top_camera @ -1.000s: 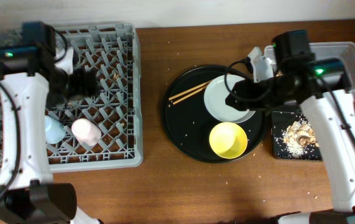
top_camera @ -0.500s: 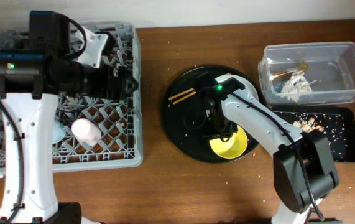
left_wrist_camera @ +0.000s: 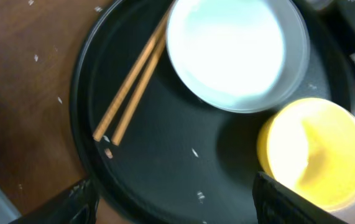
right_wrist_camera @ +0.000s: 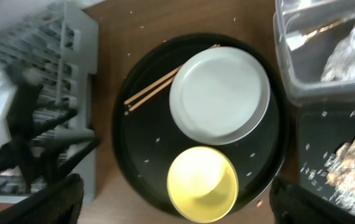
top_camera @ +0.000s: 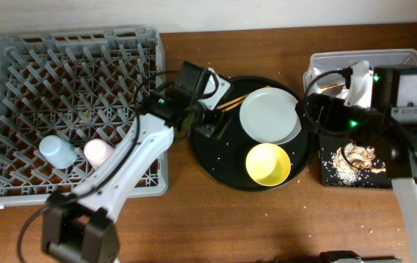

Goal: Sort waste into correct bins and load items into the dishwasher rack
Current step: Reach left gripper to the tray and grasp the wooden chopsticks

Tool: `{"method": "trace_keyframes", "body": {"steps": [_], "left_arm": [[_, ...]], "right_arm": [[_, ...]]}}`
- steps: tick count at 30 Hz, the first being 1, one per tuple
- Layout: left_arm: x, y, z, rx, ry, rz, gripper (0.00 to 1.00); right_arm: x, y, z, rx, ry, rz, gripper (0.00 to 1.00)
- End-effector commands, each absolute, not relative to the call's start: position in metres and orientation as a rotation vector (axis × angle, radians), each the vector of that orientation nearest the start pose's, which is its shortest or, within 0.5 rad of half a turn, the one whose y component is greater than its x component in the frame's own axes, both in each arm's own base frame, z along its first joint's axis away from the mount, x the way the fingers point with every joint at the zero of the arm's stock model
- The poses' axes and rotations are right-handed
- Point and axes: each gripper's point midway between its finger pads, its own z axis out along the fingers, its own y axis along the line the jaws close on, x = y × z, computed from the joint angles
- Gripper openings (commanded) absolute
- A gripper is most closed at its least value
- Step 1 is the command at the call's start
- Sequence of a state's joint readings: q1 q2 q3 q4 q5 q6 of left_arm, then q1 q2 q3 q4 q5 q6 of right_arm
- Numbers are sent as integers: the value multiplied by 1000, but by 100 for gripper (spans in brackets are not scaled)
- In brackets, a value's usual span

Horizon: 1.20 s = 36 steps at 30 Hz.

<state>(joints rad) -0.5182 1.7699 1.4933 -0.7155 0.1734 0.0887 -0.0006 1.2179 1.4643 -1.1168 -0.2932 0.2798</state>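
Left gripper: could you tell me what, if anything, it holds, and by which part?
Nothing. The left gripper has its fingers spread open above the round black tray, and the thin wooden chopsticks lie free on it.

The left hand [top_camera: 209, 123] has left the rack [top_camera: 4, 109] at the desk's left edge and now hangs over the left rim of the round tray [top_camera: 215, 157], just beside the chopsticks [top_camera: 230, 104]. The right hand [top_camera: 323, 115] has pulled back from the tray's middle toward the right edge, uncovering the plate [top_camera: 270, 115].
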Motion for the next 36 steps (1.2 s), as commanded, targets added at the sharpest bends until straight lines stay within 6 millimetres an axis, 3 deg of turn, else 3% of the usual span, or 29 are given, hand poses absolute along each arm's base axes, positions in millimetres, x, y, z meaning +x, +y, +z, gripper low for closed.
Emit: {"method": "trace_keyframes", "body": {"steps": [1, 2, 4, 7, 9, 12, 14, 17, 23, 25, 29, 32, 33, 36], "left_arm": [[417, -262, 107, 957, 2467, -256, 72], [429, -273, 88, 1042, 2414, -236, 59], [448, -287, 72, 1129, 2307, -210, 56], [475, -291, 59, 1081, 2240, -168, 57], [478, -291, 44, 1104, 2242, -142, 54], [496, -287, 40, 1055, 2206, -60, 33], [497, -287, 35, 1057, 2209, -61, 23], [484, -289, 4, 1106, 2270, -105, 22], [478, -286, -1, 1122, 2301, -119, 21], [464, -289, -8, 1160, 2339, -172, 14], [444, -283, -21, 1205, 2423, -206, 14], [440, -281, -21, 1212, 2442, -205, 8], [444, -279, -12, 1189, 2446, -206, 8], [458, -273, 50, 1083, 2451, -217, 7]], "right_arm": [[303, 50, 294, 217, 2463, 496, 98], [302, 50, 289, 224, 2486, 496, 98], [305, 50, 285, 229, 2501, 495, 99], [310, 50, 276, 239, 2532, 494, 98], [313, 49, 270, 246, 2550, 492, 98], [317, 49, 263, 254, 2575, 492, 98], [317, 49, 263, 254, 2575, 492, 99], [317, 49, 263, 254, 2575, 492, 98], [317, 49, 263, 254, 2575, 492, 99], [317, 49, 263, 254, 2576, 493, 98], [317, 49, 263, 254, 2576, 493, 98], [317, 49, 263, 254, 2576, 493, 98], [317, 49, 263, 254, 2576, 494, 98], [315, 49, 262, 256, 2583, 493, 98]]}}
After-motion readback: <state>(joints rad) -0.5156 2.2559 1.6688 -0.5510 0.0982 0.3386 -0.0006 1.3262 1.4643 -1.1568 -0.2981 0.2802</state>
